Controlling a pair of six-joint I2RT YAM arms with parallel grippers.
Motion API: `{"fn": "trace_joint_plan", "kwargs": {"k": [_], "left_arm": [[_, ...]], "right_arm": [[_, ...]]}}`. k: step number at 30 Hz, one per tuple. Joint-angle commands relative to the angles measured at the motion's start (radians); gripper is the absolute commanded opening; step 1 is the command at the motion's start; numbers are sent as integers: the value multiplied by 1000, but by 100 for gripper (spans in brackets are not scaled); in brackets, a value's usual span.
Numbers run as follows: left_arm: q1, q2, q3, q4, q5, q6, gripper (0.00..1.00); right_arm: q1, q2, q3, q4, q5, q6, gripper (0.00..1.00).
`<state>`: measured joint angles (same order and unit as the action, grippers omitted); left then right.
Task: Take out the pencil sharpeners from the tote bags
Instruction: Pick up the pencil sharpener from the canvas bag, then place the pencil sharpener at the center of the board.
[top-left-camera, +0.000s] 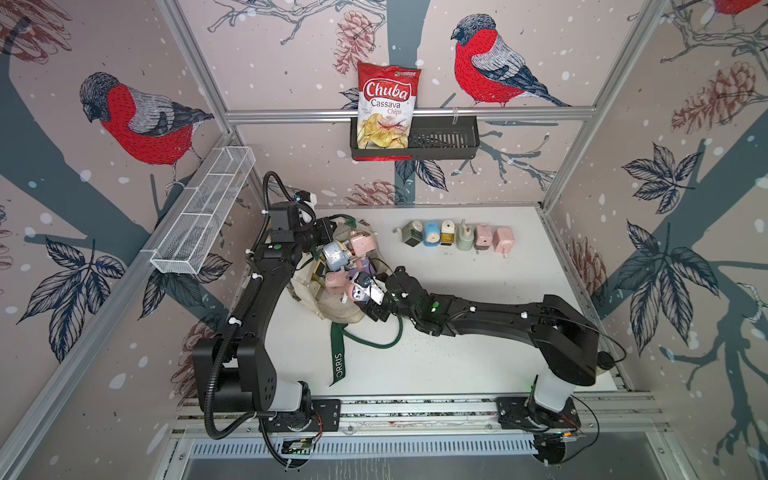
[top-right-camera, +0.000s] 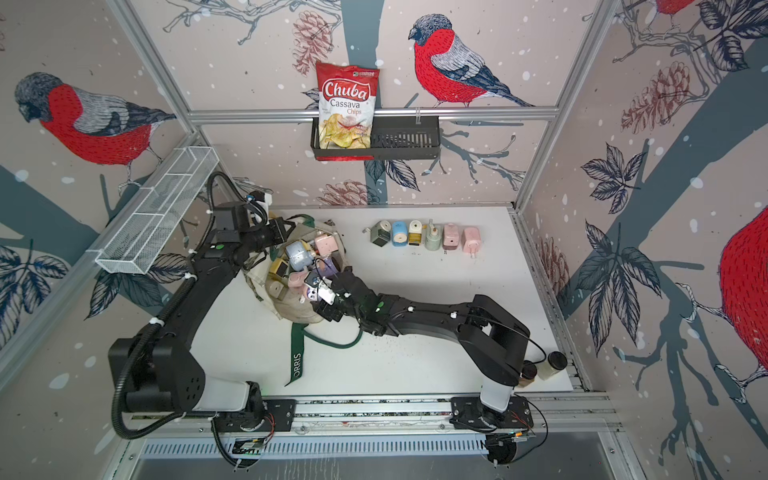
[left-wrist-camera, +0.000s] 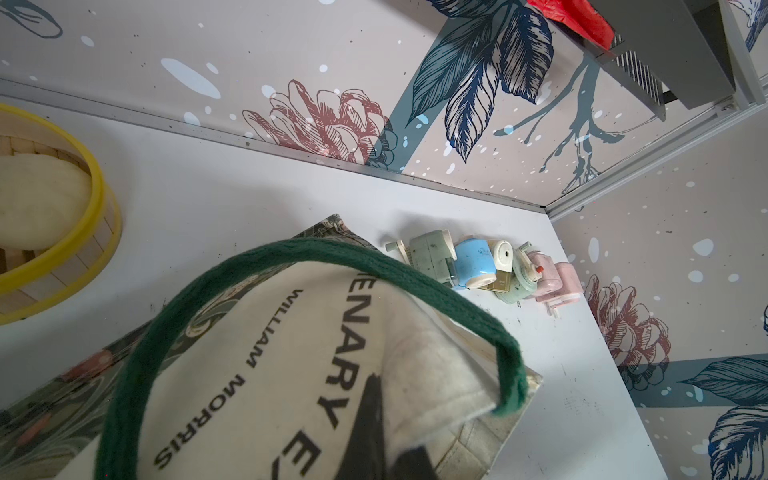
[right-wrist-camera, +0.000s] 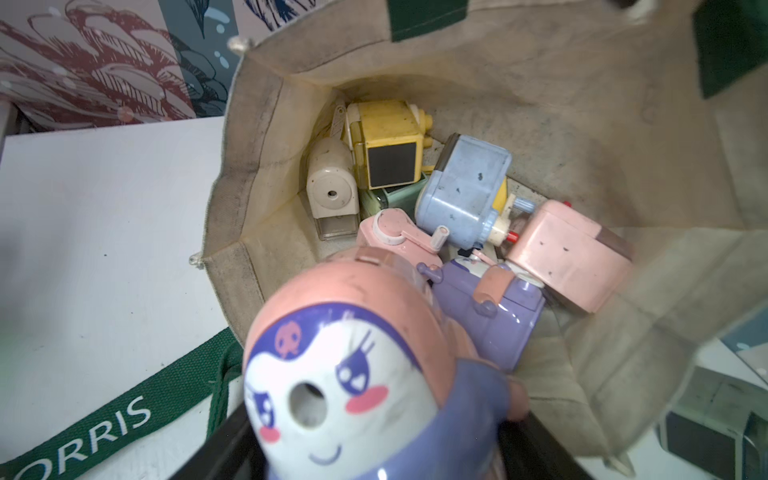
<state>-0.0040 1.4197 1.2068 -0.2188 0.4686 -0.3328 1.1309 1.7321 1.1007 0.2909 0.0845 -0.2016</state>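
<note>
Pencil sharpeners (right-wrist-camera: 461, 195), boxy pastel plastic, lie heaped in cream canvas tote bag (right-wrist-camera: 582, 124) on bench (top-left-camera: 457, 332). Right pincer (top-left-camera: 366, 297) grips rounded sharpener (right-wrist-camera: 332, 386) w/ printed face at bag mouth; left pincer (top-left-camera: 330, 232) is closed on canvas rim.

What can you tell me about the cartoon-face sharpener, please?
The cartoon-face sharpener is rounded plastic, pink on top and lilac below, with a white face: purple eyes, pink cheeks, a smile, a pink skull mark and the pencil hole as a nose. It looks scuffed. The right gripper clamps its sides at the mouth of the tote bag, which holds other sharpeners.
</note>
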Motion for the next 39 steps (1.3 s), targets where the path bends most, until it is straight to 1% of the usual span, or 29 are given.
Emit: {"fn": "trace_joint_plan", "kwargs": {"k": [1,6,9,14,16,18,21,28,34,39], "left_arm": [[-1,-2,12,50,23,1,0],[-1,-1,11,52,25,-1,0],[-1,-1,11,52,28,-3,0],[1,11,8,56,30,-7,0],[0,15,10,56,35,-10,0],[1,13,8,56,34,-9,0],[0,7,5,62,34,-9,0],[0,4,9,55,28,-5,0],[1,5,8,55,26,-5,0],[0,5,9,55,27,-5,0]], "right_arm": [[-29,-72,-78,201,-35,99,51],[-122,-201,-256,377,-101,219,50],[-166,-254,-331,438,-89,254,50],[-268,-291,-424,574,-85,346,51],[-308,-277,-417,572,-83,370,51],[-331,-258,-420,596,-53,387,51],[-352,-223,-467,720,-30,425,52],[-361,-111,-495,856,32,467,55],[-368,64,-535,1083,98,509,55],[-362,220,-543,1304,93,514,56]]}}
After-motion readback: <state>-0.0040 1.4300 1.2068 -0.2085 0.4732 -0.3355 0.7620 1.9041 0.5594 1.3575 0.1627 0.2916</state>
